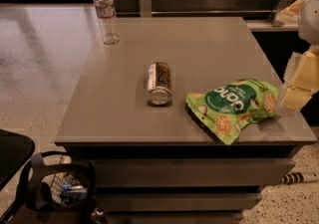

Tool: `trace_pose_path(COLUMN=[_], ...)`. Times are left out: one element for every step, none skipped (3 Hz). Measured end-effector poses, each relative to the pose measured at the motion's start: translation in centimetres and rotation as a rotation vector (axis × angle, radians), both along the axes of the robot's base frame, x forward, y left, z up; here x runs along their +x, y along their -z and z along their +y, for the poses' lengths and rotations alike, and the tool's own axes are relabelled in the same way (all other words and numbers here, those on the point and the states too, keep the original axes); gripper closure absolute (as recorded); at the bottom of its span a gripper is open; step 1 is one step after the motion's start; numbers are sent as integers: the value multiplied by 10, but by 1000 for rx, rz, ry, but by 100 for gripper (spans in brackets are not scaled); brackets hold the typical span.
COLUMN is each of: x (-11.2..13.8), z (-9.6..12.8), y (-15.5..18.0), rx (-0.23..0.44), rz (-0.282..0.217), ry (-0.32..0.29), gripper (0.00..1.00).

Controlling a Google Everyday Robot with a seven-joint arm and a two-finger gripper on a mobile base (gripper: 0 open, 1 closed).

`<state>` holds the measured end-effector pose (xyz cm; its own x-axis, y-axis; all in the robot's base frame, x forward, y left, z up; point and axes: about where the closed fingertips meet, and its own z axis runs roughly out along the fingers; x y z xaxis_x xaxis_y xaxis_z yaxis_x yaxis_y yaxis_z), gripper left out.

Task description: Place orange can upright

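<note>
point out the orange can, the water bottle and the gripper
orange can (159, 81): camera view, side of its body, lying down
water bottle (105, 13): camera view, on its label
gripper (295, 96): camera view, pale yellow tip, far right of the picture

Only a narrow part of the robot shows, all of it along the right edge of the scene. On the far side is the arm (312, 11), a smooth, rounded white shell with a matte finish and a soft grey shade along its curve; any markings on it are too small to tell. Nearer, just below that shell, is the gripper (298, 87), made of pale yellow blocky pieces with flat faces and squared corners. Thin darker seams separate one piece from the next, and its nearest, leftmost piece is lighter, almost cream
</note>
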<state>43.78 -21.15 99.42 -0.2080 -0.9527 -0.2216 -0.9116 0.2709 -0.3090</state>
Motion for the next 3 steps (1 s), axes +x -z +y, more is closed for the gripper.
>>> trace_pose_path(x=[0,9,23], z=[0,5,20], y=[0,-7,-11], rx=[0,22,73], rz=[0,-27,-16], ry=[0,-16,-17], gripper=[0,0,0])
